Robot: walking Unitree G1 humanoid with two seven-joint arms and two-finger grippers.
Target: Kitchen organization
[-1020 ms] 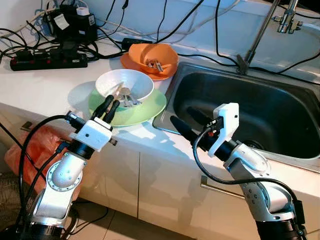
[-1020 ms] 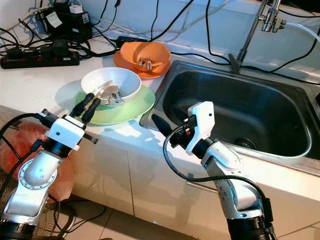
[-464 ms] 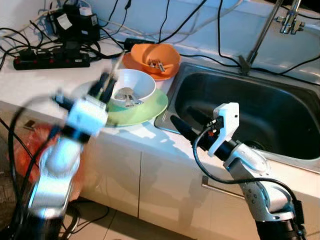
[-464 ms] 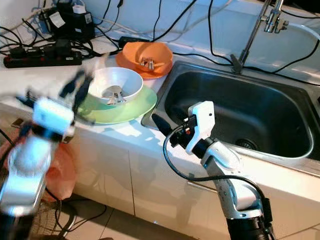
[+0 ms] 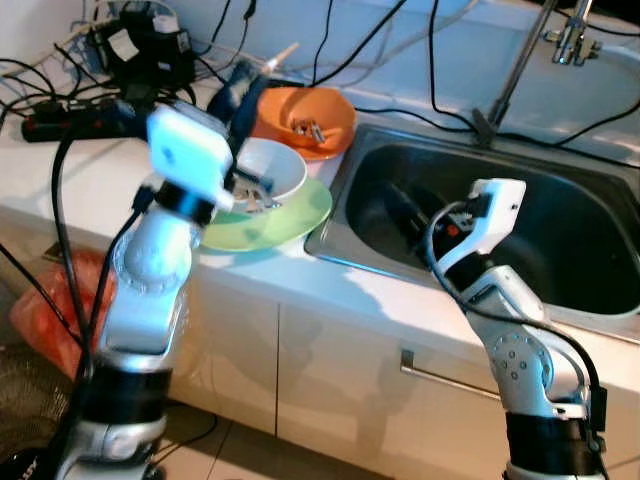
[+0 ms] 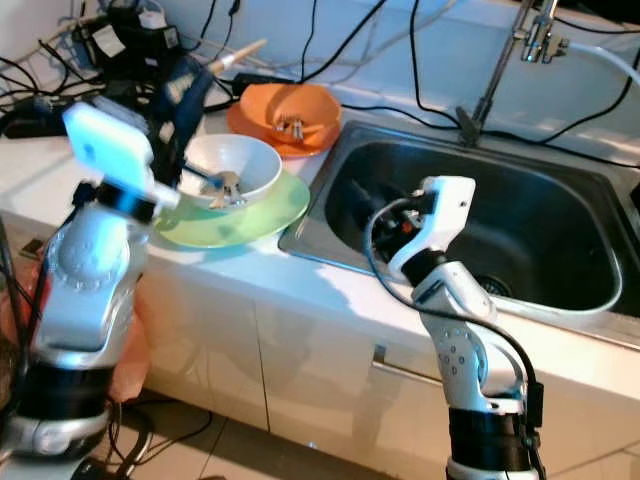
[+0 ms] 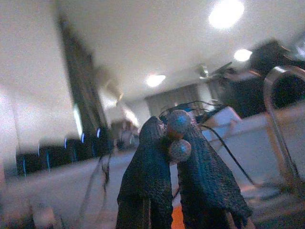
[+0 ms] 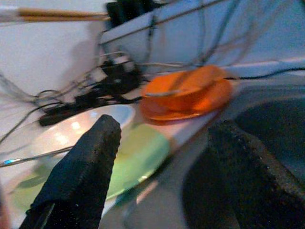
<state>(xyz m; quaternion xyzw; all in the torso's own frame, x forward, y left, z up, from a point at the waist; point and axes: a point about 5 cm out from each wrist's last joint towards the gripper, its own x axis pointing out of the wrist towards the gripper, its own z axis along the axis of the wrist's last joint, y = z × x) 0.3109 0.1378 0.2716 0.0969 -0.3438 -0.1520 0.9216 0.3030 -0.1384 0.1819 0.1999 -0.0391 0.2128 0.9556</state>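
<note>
My left gripper point(image 5: 240, 88) is raised above the counter, over the far side of the white bowl point(image 5: 280, 165), and is shut on a pair of wooden chopsticks point(image 5: 280, 55) that stick out past its fingertips; their round ends point(image 7: 178, 123) sit between the fingers. The white bowl holds metal cutlery and stands on a green plate point(image 5: 305, 215). Behind it an orange bowl point(image 5: 325, 110) with cutlery rests on an orange plate. My right gripper point(image 5: 405, 205) hangs open over the left part of the sink point(image 5: 570, 240), empty, its fingers point(image 8: 90, 157) aimed toward the bowls.
A power strip point(image 5: 70, 120), a black adapter point(image 5: 140, 50) and many cables crowd the counter's back left. The faucet point(image 5: 520, 60) rises behind the sink. An orange bag point(image 5: 45, 305) hangs against the cabinet front at the left. A cabinet handle point(image 5: 440, 367) runs below the sink.
My left arm has swung up from the counter's front edge to above the white bowl, chopsticks in its grip. The right gripper has moved from the sink's front rim in over the basin.
</note>
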